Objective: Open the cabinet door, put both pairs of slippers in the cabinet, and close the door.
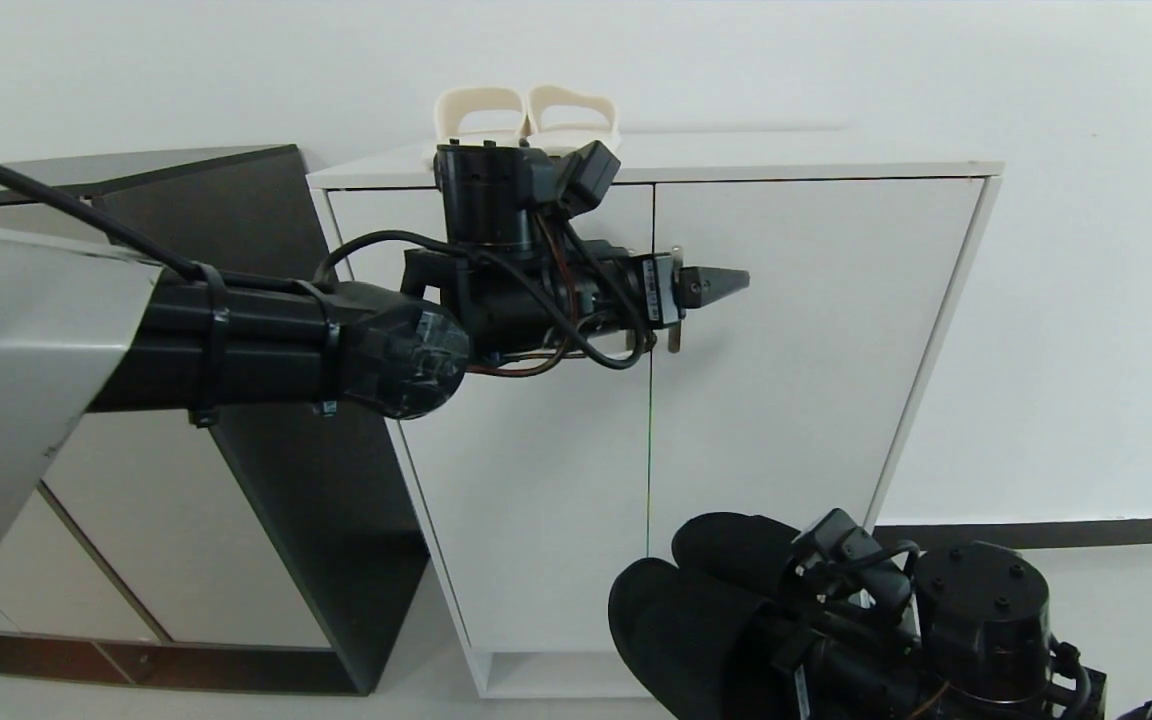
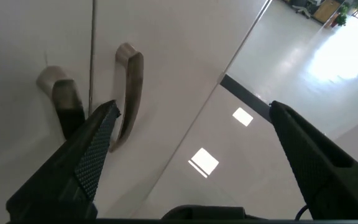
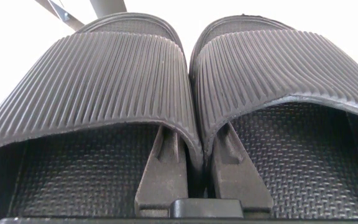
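Black slippers point(image 1: 706, 600) sit nearest to you, low and right of centre in the head view, carried as a pair by the right gripper point(image 3: 199, 177). From that wrist's camera you can see one finger point(image 3: 163, 171) slid under each ribbed strap. The two fingers press the slippers' inner side walls together, so this claw is clamped on the pair. The slippers' toes point toward the cabinet point(image 1: 796, 380), and the pair hangs in front of its lower part, near the seam point(image 1: 650, 450) where the two doors meet.

Farther out and higher, the left gripper point(image 2: 191, 115) is held level at the height of the handles point(image 2: 129, 87), near the top of the cabinet front. Its fingers point(image 2: 86, 162) are spread wide apart and grip nothing. In the left wrist view one door's handle lies just beside one fingertip, on the inner side of the gap, and you cannot tell whether they touch. Both white doors lie flush and closed.

On top of the cabinet, toward its left end, you have the cream slippers point(image 1: 526, 115) lying side by side against the wall point(image 1: 1086, 300). To the left of the cabinet stands a dark-framed unit point(image 1: 266, 220) with a plain pale face. A dark skirting strip point(image 1: 1036, 532) runs along the foot of the wall to the right.
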Motion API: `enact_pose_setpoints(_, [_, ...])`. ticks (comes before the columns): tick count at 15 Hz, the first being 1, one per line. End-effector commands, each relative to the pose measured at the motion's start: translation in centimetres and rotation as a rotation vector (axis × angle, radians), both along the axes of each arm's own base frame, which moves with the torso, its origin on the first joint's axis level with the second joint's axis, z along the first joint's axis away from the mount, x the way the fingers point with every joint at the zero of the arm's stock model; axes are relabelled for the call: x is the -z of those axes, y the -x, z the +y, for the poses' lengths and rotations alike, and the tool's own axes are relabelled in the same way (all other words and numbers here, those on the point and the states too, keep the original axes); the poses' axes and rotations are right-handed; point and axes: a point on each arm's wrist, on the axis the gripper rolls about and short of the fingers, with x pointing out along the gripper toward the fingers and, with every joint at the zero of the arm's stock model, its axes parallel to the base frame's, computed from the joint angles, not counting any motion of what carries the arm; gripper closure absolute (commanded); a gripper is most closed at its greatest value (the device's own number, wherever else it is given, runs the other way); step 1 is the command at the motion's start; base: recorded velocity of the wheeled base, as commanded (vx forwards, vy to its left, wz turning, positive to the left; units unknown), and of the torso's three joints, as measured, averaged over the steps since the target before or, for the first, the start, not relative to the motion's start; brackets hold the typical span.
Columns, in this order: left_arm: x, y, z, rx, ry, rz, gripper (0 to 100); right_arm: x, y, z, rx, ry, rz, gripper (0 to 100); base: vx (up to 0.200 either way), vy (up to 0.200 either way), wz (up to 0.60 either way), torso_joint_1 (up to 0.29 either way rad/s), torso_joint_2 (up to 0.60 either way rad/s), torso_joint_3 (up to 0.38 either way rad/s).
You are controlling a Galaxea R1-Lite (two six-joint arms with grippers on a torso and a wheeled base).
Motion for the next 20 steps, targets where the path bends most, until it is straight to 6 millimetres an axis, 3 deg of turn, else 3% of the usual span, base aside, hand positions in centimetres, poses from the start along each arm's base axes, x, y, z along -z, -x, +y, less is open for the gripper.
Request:
enact_pose_setpoints(1, [0.6,-1.1,-0.4,-0.013,-0.001,0.003,0,0.1,0.0,0.0,-0.001,0.006,0.004,100,0.0,0.0,0.0,0.0,0.0,0.0])
enact_pose_setpoints(6, [1.0,-1.5,-0.7,-0.01,-0.007,0.012,0,0.2,0.1,-0.1,-0.007,0.004,0.008,100,0.0,0.0,0.0,0.0,0.0,0.0])
enact_pose_setpoints(7, [0.8,-1.4,-0.7,-0.006,-0.005,0.008,100,0.3,0.3,-0.2,-0.035,-0.004,0.011,100,0.0,0.0,0.0,0.0,0.0,0.0])
enact_pose_setpoints(14, [0.2,0.2,0.2,0.003,-0.006,0.018,100,0.9,0.5,-0.3,-0.076,-0.019,0.015,100,0.0,0.0,0.0,0.0,0.0,0.0])
enact_pose_setpoints(17, [-0.7,2.6,1.4,0.025,-0.006,0.017,100,1.0,1.3,-0.8,-0.154,-0.055,0.007,100,0.0,0.0,0.0,0.0,0.0,0.0])
enact_pose_setpoints(20, [-0.8,5.3,1.4,0.08,0.009,-0.004,100,1.0,1.5,-1.0,-0.171,-0.057,0.007,100,0.0,0.0,0.0,0.0,0.0,0.0])
